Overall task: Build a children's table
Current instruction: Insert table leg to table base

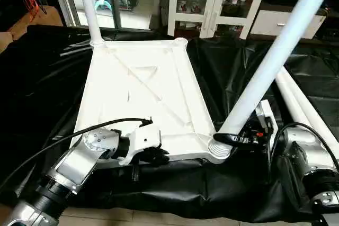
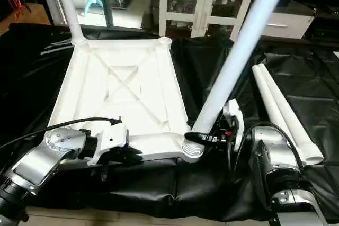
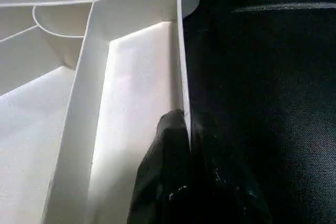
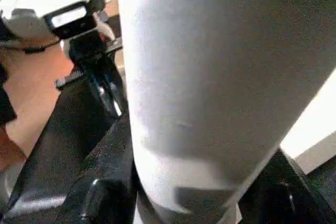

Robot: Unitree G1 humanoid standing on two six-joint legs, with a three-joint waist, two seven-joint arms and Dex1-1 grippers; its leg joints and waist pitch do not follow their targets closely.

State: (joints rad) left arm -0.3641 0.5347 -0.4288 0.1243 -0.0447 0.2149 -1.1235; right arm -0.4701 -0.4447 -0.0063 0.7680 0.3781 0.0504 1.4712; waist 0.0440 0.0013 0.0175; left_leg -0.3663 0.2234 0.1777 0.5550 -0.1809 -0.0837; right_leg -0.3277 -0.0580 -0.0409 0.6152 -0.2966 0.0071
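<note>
The right claw (image 4: 178, 203) grips a white leg (image 4: 220, 77).

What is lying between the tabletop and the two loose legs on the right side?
In the head views, the right gripper shut on the leaning leg stands between the tabletop and the two loose legs, over black sheeting.

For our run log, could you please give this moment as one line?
left tool: shut on tabletop near rim | right tool: shut on leg, at near-right socket | spare legs: on black sheet

The tabletop (image 1: 143, 93) and legs (image 1: 275, 51) look like smooth white plastic, lying on a glossy, wrinkled black sheet (image 1: 42, 78).
</note>
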